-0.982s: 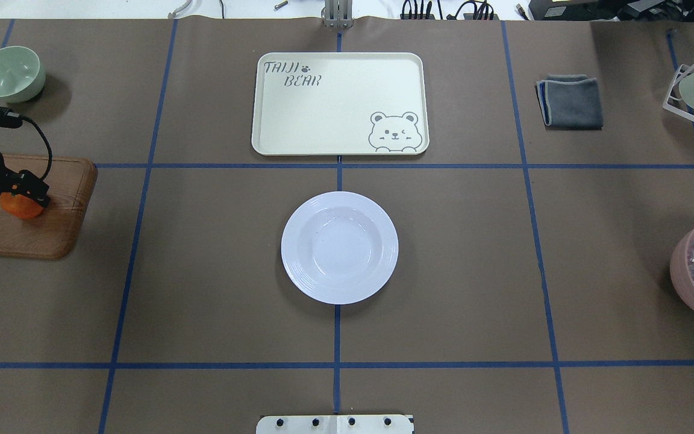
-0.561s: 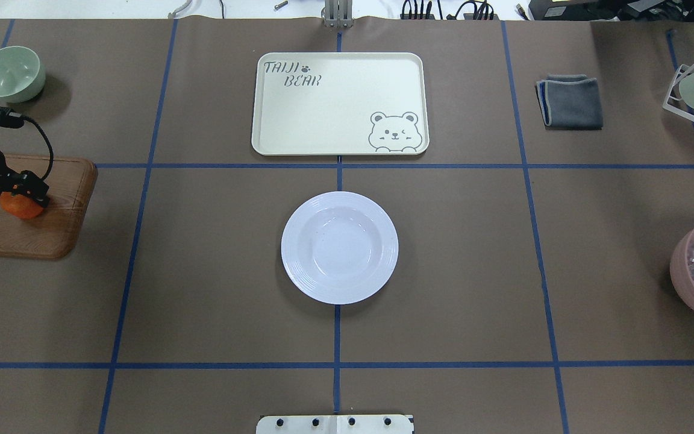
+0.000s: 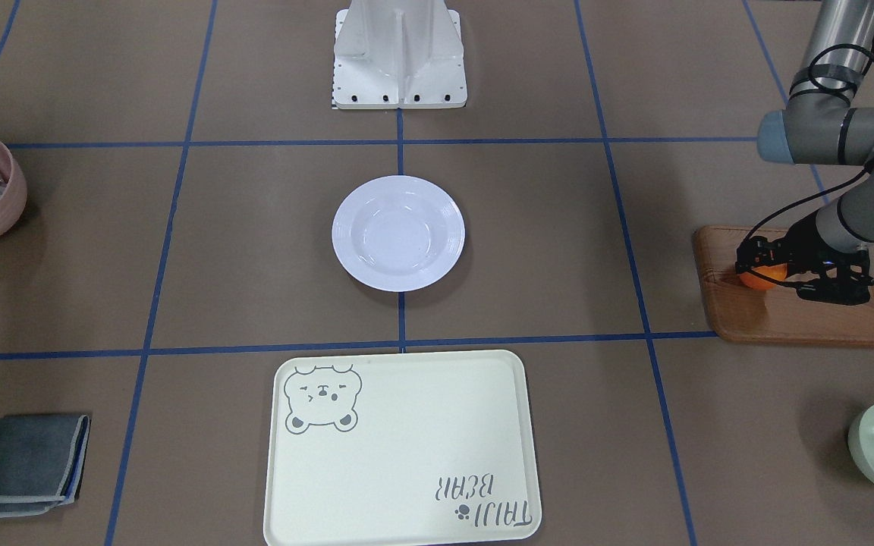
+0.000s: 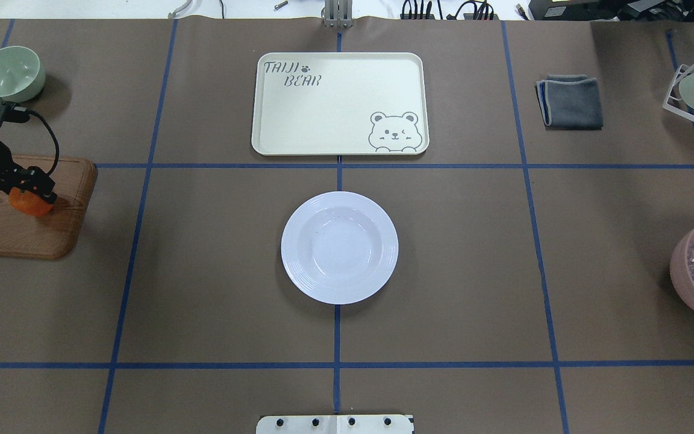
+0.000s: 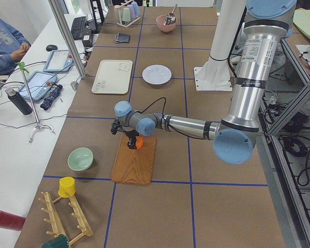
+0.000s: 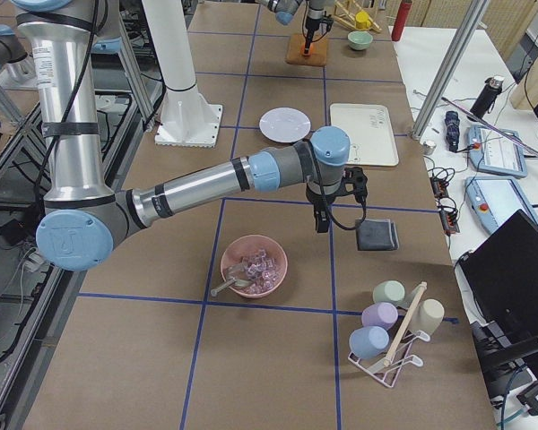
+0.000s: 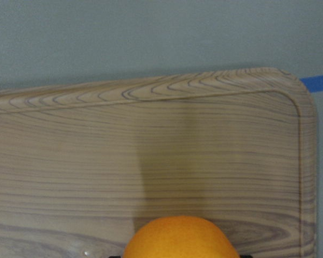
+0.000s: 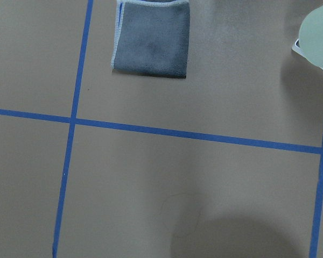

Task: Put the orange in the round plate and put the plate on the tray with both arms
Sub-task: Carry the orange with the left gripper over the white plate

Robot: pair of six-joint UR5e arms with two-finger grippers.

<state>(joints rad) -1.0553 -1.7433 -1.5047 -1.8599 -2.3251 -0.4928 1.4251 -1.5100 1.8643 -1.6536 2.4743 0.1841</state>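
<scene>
Lettered "TAIJI BEAR" in grey, with a small paw print, at one corner of the tray, and drawn with a winking bear face at the opposite corner. Printed too small to read on the left arm in the front-facing view. Set past the table's centre from the robot, with the round plate on the near side of a blue tape line from it, close but apart, white, showing only a ridged rim and sunken middle. Filled with clear, ice-like chunks and a metal spoon: the pink bowl, cut off by the edge in the overhead view. Standing beyond the wooden board: the green bowl, showing only a glossy inside. Clamped on the orange from both sides: the left gripper, low over the wooden board at the table's left end, well apart from plate and tray; hard to tell whether touching the wood or just off it. Seen from the left wrist only as an orange dome at the bottom edge, lower half cut off, wood grain beyond. Caught only in the side view from the right: the right gripper, pointing down over brown paper beside a folded grey cloth; impossible to tell whether apart or together. Partly cut off at the overhead view's right edge: a rack of pastel cups.
</scene>
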